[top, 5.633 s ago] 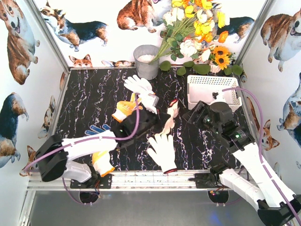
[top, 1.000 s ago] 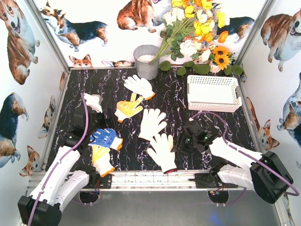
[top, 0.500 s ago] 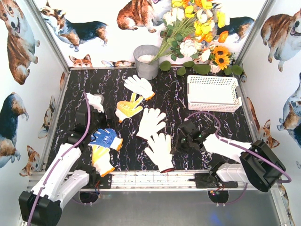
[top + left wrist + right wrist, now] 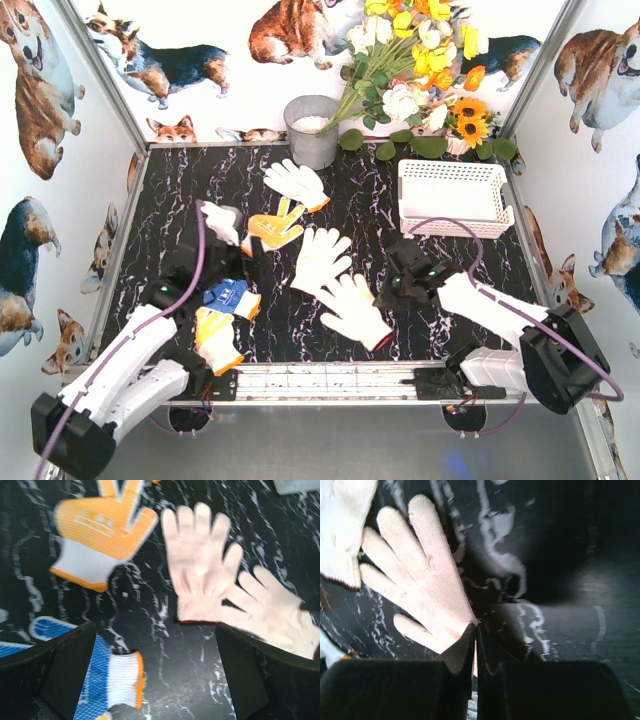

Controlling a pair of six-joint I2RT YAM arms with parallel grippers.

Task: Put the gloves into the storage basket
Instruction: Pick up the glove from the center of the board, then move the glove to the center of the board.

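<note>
Several gloves lie on the black marbled table. A white one (image 4: 296,182) is at the back, a yellow-palmed one (image 4: 272,228) (image 4: 102,527) and a beige one (image 4: 322,258) (image 4: 200,565) sit mid-table, and a blue-palmed one (image 4: 228,293) (image 4: 107,680) and a yellow one (image 4: 215,340) lie near left. My right gripper (image 4: 388,293) (image 4: 475,642) is shut on the edge of a beige red-cuffed glove (image 4: 355,308) (image 4: 420,590). My left gripper (image 4: 232,262) (image 4: 160,680) hovers open over the table beside the blue glove's cuff. The white storage basket (image 4: 455,195) stands at the back right.
A grey metal bucket (image 4: 312,130) stands at the back centre, with a bunch of flowers (image 4: 420,70) leaning beside it. Corgi-print walls close in the table on three sides. A metal rail (image 4: 320,380) runs along the near edge.
My right gripper has closed on the red-cuffed glove and turned it, its cuff now pointing near right. My left arm has moved left, toward the yellow-palmed glove.
</note>
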